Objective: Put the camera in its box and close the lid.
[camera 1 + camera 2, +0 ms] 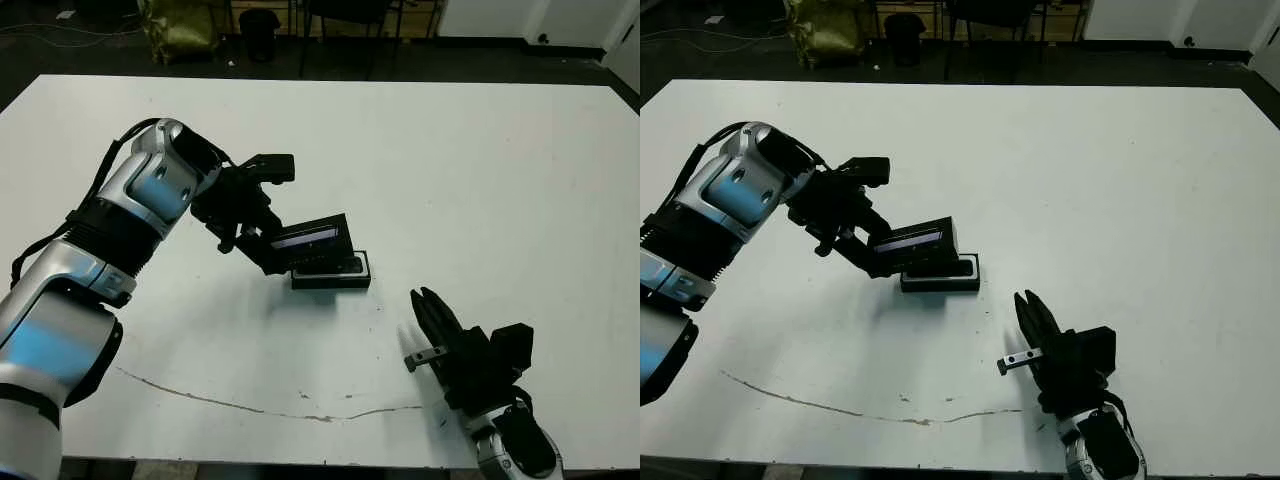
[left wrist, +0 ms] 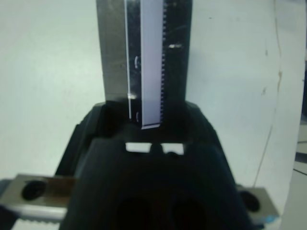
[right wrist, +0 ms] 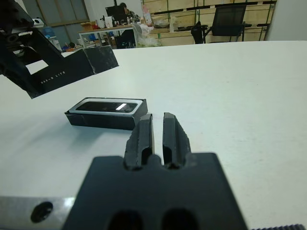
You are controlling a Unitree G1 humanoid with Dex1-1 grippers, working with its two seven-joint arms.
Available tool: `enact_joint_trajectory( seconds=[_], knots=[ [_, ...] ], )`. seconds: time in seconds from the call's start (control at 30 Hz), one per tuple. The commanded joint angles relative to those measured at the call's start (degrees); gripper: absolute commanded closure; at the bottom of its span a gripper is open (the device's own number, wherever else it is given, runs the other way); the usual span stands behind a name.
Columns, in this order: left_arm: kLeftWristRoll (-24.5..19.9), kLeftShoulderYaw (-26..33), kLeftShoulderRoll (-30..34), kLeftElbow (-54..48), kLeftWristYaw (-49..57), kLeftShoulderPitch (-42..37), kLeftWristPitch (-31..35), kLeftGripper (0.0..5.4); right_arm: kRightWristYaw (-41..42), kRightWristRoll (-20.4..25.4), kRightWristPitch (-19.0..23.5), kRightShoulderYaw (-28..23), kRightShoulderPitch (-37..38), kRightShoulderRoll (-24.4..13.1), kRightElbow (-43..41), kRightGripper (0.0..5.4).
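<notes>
A white surface (image 1: 480, 160) carries the box (image 1: 332, 276) near its centre, the camera (image 3: 106, 106) lying inside. A thin dark scratch (image 1: 250, 405) runs at about 7 o'clock.

— What sort of place is this?
— A lab or workshop. At the top of the right wrist view stand shelves (image 3: 201, 12) of cardboard boxes, a cluttered desk (image 3: 103, 29) with a person (image 3: 125, 9) behind it, and an office chair (image 3: 225, 21).
— And nearer?
— A scuffed white table (image 1: 480, 160) on a dark floor (image 1: 90, 50).

box (image 1: 345, 276): far left part hidden by lid (image 1: 312, 238) | left wrist view blurred
</notes>
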Motion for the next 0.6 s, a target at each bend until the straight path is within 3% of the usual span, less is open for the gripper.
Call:
enact_joint_trajectory(
  seconds=[0.03,0.6],
  knots=[
    [0.39,-0.64,0.36,0.28,1.40,1.51,0.51,3.15,-0.23,-0.01,1.05,-0.11,0.39,-0.30,0.46,5.40],
    [0.24,-1.52,-1.37,2.76,3.75,1.64,-1.94,3.15,-0.23,0.43,1.34,-0.18,0.42,-0.01,0.53,5.40]
  ],
)
